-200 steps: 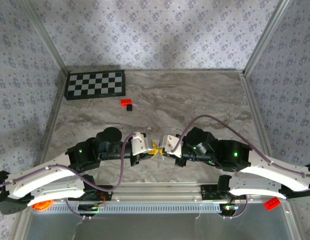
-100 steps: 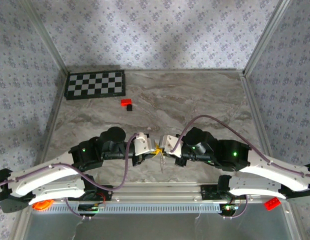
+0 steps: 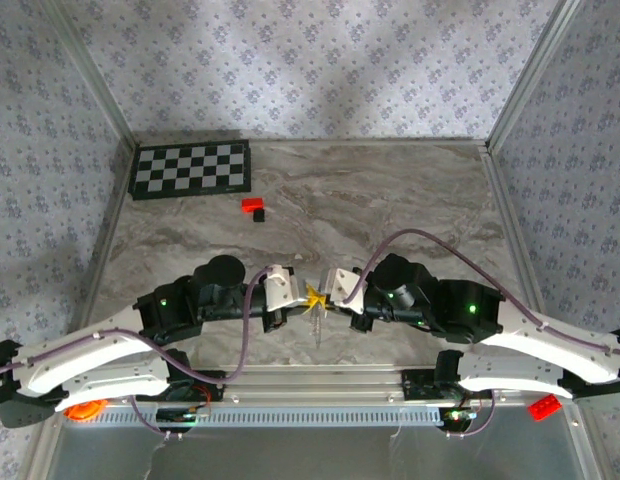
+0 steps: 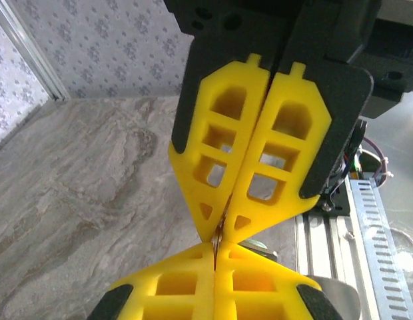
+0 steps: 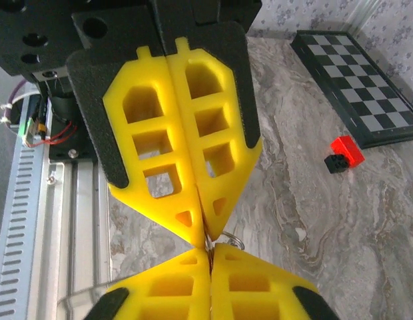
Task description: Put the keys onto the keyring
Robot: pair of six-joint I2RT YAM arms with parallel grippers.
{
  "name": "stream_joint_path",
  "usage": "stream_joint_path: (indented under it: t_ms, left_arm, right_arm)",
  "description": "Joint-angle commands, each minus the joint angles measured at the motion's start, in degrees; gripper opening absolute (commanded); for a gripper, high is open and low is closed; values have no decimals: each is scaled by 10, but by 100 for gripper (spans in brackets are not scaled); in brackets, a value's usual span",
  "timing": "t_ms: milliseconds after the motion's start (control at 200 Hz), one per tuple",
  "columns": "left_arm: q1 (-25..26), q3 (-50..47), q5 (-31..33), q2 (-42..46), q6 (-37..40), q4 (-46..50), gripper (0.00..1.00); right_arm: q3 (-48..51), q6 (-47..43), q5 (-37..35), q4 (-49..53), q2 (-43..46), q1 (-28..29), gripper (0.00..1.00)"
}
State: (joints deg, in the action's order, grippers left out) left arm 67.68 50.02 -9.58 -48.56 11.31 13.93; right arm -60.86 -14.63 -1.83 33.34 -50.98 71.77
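Marbled table (image 3: 420, 200), patterned walls. Left gripper (image 3: 307, 293) and right gripper (image 3: 321, 296) are met tip to tip at near centre, each with fingers pressed together. A metal sliver is seen in the seam; which gripper pinches it cannot be told. One chain (image 3: 318, 325) is hung from the tips, long axis toward the near edge. One small ring (image 5: 233, 233) is noted beside the tips. One block (image 3: 254, 207) and one checkerboard (image 3: 190, 168) are counted.

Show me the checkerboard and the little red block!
checkerboard (image 3: 191, 169): top external view, centre of the board.
red-and-black block (image 3: 252, 205): top external view, on its red part.
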Motion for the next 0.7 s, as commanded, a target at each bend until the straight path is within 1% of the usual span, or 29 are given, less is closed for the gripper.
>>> stream_joint_path:
  t_ms: [0, 70, 125, 200, 410, 565, 695]
  left_arm:
    - [-2, -7, 13, 23, -4, -61, 0]
    - [-5, -9, -13, 36, -2, -71, 0]
    - [-6, -12, -33, 47, -3, -81, 0]
    - [-7, -17, -58, 58, -5, -93, 0]
    - [-8, -27, -103, 72, -12, -115, 0]
    - [-8, -32, -115, 77, -15, -124, 0]
    - [-9, -32, -122, 76, -16, -125, 0]
  right_arm:
    - [10, 29, 37, -43, 19, 4, 22]
    - [23, 45, 38, -56, 29, 2, 32]
    - [32, 56, 42, -68, 35, 0, 35]
    - [41, 65, 43, -84, 44, -4, 36]
    - [50, 73, 60, -115, 58, -15, 35]
    - [54, 71, 66, -143, 66, -19, 35]
    - [60, 71, 98, -155, 73, -20, 35]
